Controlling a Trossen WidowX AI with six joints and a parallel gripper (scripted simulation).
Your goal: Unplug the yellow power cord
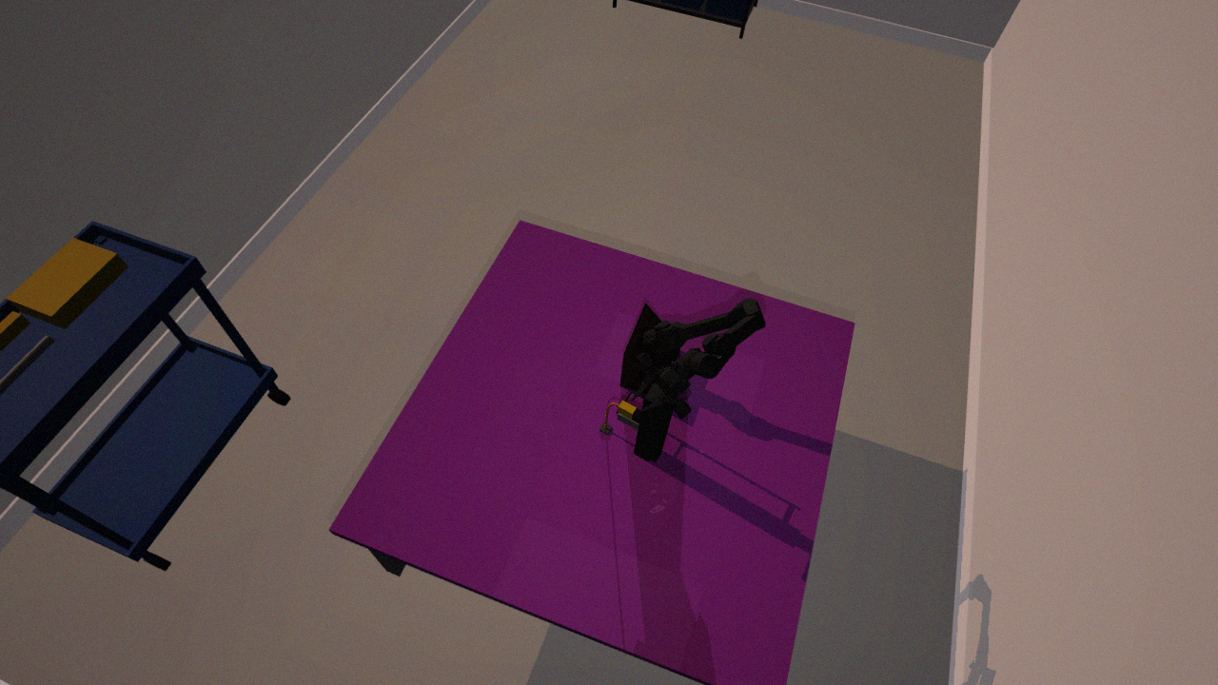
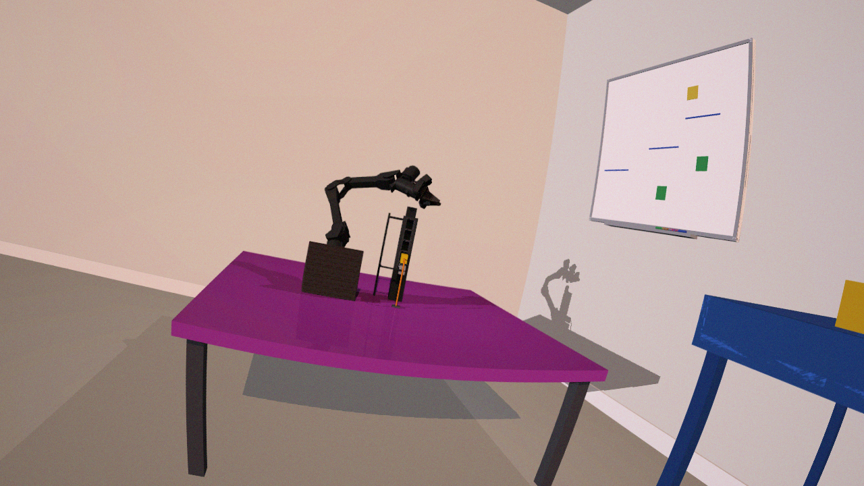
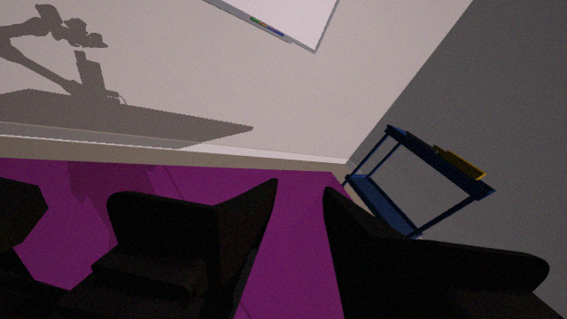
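Yellow power cord's plug (image 1: 627, 407) (image 2: 403, 258) in the power strip (image 1: 653, 432) (image 2: 410, 232)

In the exterior view, the power strip (image 1: 652, 434) (image 2: 408, 232) stands on the table (image 1: 468, 408) (image 2: 362, 338) (image 3: 292, 221), to the right of the pedestal (image 1: 631, 366) (image 2: 332, 271). The plug (image 1: 627, 407) (image 2: 403, 258) is in the strip. To the right of the table is the cart (image 1: 102, 341) (image 2: 754, 341) (image 3: 425, 155)

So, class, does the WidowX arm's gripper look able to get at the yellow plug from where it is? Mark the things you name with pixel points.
Probably, but not straight ahead: the open gripper (image 1: 638, 414) (image 2: 439, 204) (image 3: 300, 188) is above the upright power strip (image 1: 652, 440) (image 2: 411, 212), pointing away from the yellow plug (image 1: 627, 407) (image 2: 403, 258). The socket side looks unobstructed.
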